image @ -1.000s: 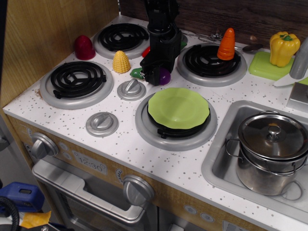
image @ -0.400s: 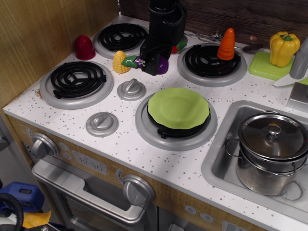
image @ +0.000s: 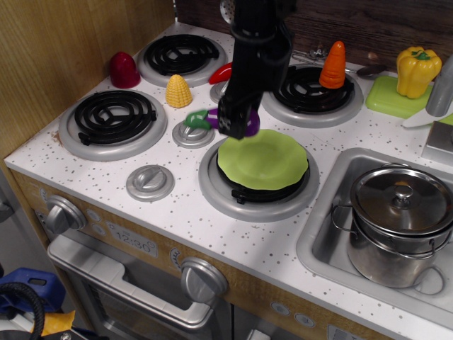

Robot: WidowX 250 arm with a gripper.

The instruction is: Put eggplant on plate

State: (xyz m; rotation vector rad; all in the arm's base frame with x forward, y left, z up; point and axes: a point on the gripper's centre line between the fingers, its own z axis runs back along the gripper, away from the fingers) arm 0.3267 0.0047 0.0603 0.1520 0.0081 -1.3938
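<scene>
Four burners, three knobs on the counter (image: pixel 212 219). One plate (image: pixel 263 159) sits on the front-right burner (image: pixel 258 185), bare, room all round. Gripper (image: pixel 236 125) has moved forward from the back burners to the plate's back-left rim. Jaws clamp the eggplant (image: pixel 207 120), held clear of the counter, stem pointing left.

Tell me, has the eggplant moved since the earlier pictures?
Yes. The eggplant, held in the pincer, has come forward from near the corn to the plate's back-left rim.
</scene>
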